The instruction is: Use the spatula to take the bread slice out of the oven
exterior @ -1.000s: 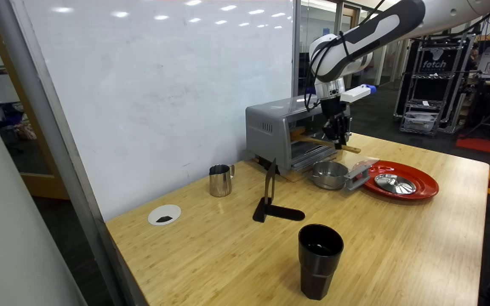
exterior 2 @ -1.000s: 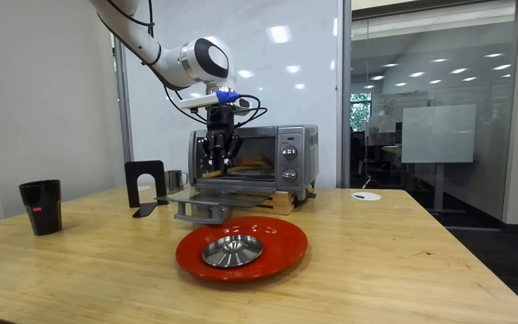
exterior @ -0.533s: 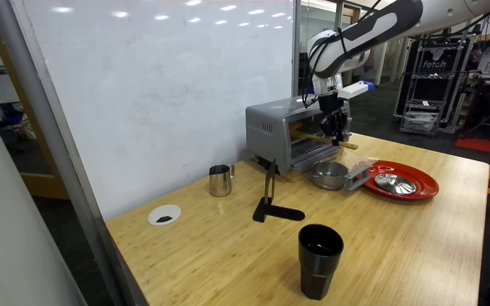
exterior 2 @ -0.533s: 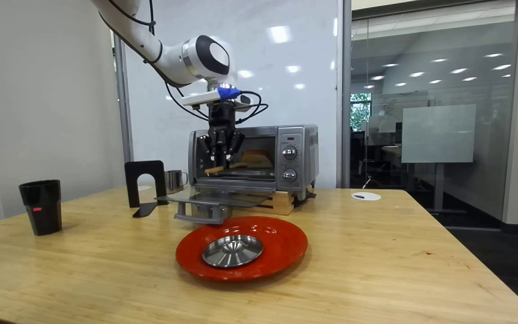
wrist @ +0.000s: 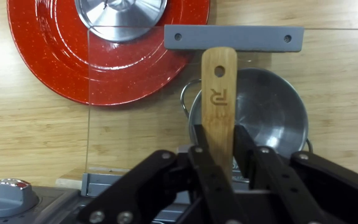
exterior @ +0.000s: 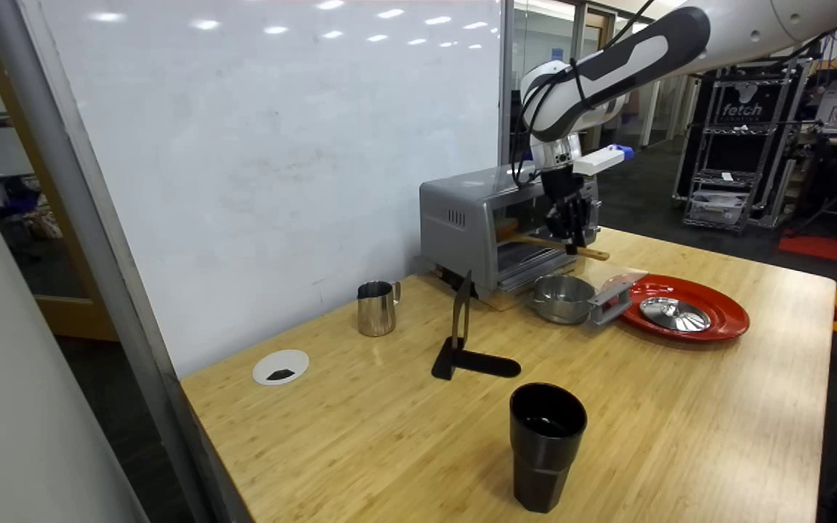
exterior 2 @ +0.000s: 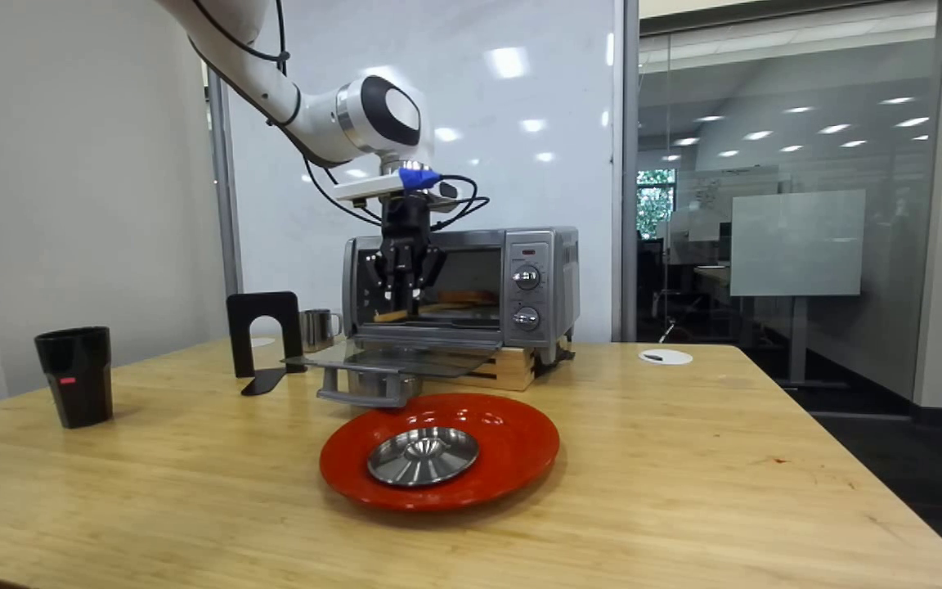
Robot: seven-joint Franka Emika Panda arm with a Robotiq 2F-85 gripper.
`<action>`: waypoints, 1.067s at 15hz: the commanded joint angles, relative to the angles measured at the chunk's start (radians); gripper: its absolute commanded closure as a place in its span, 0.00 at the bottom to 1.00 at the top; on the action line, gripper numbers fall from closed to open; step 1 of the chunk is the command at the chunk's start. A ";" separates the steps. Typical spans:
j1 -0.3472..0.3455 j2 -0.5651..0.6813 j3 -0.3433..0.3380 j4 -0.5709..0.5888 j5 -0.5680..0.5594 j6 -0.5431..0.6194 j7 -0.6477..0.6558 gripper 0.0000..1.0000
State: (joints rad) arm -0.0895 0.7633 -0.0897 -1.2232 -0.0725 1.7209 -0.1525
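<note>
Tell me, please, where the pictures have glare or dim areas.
Both exterior views: bright reflections dot the white panel, and the inside of the oven looks dim; wrist view: glare whitens the table at upper right, and pale streaks shine on the red plate.

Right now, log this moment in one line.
gripper: holding spatula by handle | spatula's far end: inside oven | bread slice: inside, contact with spatula unclear | door: lowered open | removal: not yet done

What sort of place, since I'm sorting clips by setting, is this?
Probably a robotics lab or office, despite the toaster oven: a robot arm, a black panel marked "fetch" and a large glass partition suggest it.
</note>
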 commanded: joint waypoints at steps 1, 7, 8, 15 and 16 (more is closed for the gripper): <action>-0.020 0.049 0.018 0.078 0.003 -0.051 -0.007 0.93; -0.020 0.079 0.019 0.147 0.005 -0.095 -0.004 0.93; -0.021 0.082 0.019 0.156 0.005 -0.101 -0.004 0.93; -0.025 0.119 0.016 0.223 0.004 -0.095 0.005 0.93; -0.027 0.124 0.016 0.230 0.005 -0.094 0.005 0.93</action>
State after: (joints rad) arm -0.0938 0.8531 -0.0897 -1.0571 -0.0722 1.6407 -0.1500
